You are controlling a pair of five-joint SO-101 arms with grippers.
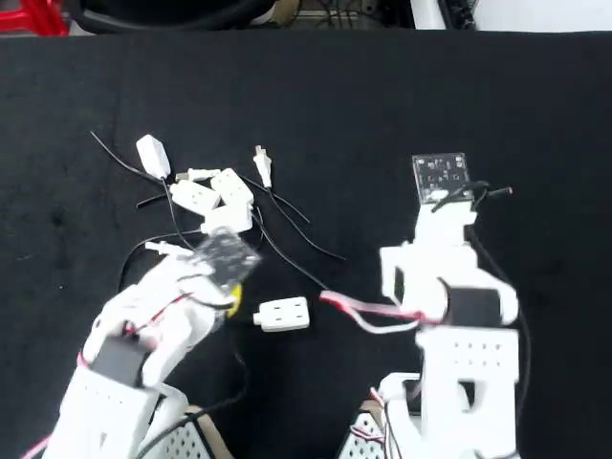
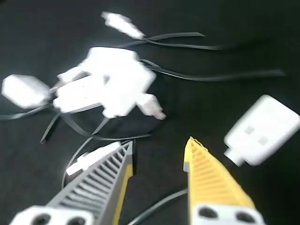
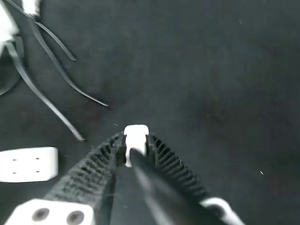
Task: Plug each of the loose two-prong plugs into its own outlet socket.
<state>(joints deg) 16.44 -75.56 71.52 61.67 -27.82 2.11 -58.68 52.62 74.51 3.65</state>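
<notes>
Three bunched white outlet sockets (image 1: 212, 196) (image 2: 110, 84) lie at the left of the black table. Another socket (image 1: 284, 314) (image 2: 262, 129) (image 3: 28, 164) lies apart, nearer the front. Loose white two-prong plugs on black cords lie around them: one behind the bunch (image 1: 261, 164) (image 2: 122, 23), one beside my left gripper's grey finger (image 1: 158, 247) (image 2: 89, 159). My left gripper (image 1: 222, 256) (image 2: 157, 147) hangs open just in front of the bunched sockets, holding nothing. My right gripper (image 1: 451, 201) (image 3: 136, 140) stands at the right, shut on a white plug (image 3: 136, 136).
Thin black cords (image 1: 287, 239) (image 3: 47, 89) trail across the middle of the table between the two arms. A pink and white cable (image 1: 363, 314) hangs from the right arm toward the single socket. Bare black cloth lies at the back and far right.
</notes>
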